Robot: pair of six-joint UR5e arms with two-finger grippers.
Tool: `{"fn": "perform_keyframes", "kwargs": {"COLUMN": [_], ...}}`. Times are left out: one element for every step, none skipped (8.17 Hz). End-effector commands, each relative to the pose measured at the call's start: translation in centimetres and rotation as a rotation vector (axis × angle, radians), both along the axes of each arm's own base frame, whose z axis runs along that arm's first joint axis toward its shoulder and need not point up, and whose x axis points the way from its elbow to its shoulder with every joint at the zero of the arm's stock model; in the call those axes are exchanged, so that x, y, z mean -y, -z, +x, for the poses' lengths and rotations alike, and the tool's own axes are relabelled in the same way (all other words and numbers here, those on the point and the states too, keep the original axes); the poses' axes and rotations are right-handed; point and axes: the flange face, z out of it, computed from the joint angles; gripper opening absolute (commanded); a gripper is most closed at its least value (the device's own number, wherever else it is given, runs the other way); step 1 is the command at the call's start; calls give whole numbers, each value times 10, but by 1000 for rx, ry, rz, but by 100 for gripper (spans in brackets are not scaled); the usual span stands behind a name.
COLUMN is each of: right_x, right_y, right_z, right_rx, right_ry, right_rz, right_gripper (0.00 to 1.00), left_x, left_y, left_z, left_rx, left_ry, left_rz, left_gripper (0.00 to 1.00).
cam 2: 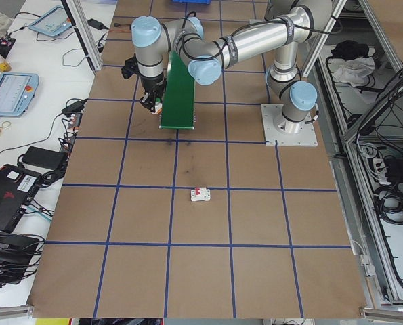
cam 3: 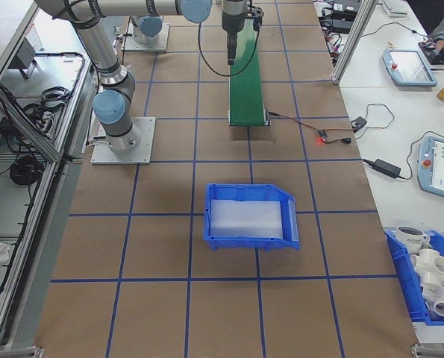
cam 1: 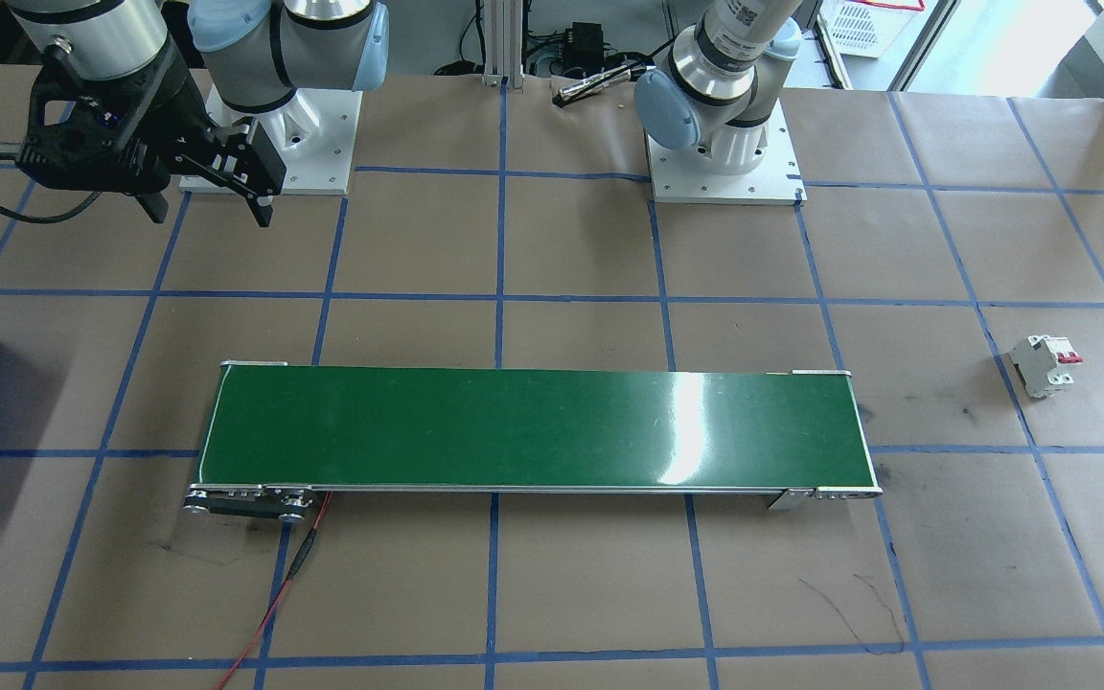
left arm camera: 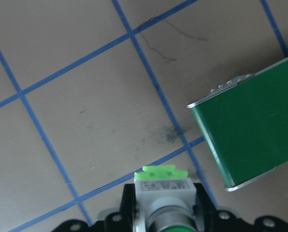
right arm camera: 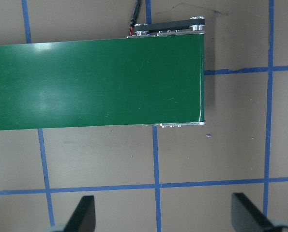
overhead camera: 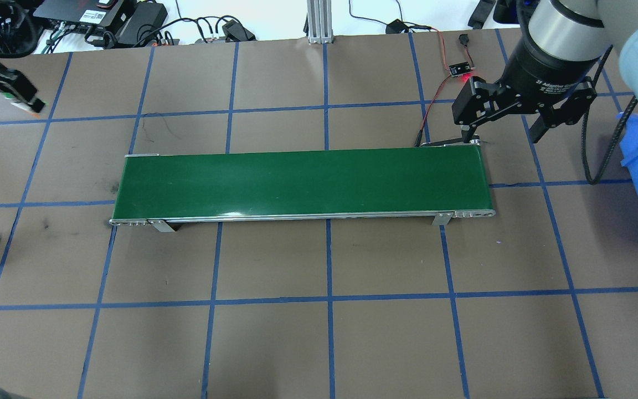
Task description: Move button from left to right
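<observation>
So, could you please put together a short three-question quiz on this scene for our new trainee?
1. True or false: the button lies on the green conveyor belt.
2. Which gripper is open and empty: A) left gripper, B) right gripper?
3. Fill in: the white circuit breaker has ___ levers.

Key: 1 false, the left gripper holds it; 2 B; 3 red.

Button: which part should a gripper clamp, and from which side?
Best clamped on the blocky base, across its two flat opposite sides, coming in along the button's axis from the cap end. That is how the left gripper holds the button in the left wrist view: base towards the fingertips, round green cap towards the wrist. The round cap and collar would likely slip.
</observation>
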Motion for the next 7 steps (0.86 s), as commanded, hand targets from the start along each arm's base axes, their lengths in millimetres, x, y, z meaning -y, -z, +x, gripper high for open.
{"fn": "perform_keyframes", "kwargs": {"right_x": [4,4,4,4,4,4,3], "right_y": [-1,-1,-1,-1,-1,-1,-1], "right_z": [1,1,1,1,1,1,2], "right_rx": [7,7,8,8,8,8,9], "right_ry": [-2,-2,0,0,0,0,-2], "right_rz": [-25,-26,-26,-26,-26,-25,-23], "right_gripper": [100,100,100,100,100,100,100], "left_x": [5,0,-6,-16,-20,-22,-22], "left_y": [67,92,114,146,174,187,188], "left_z": [-108,-117,-118,-120,-121,-121,-121], "left_rx": [-59,-58,-46,-48,-50,-52,-52], "left_ry": [-215,-201,-180,-178,-178,-177,-175], "left_rz": [93,90,73,87,108,126,128], "left_gripper": [0,0,0,0,0,0,0]}}
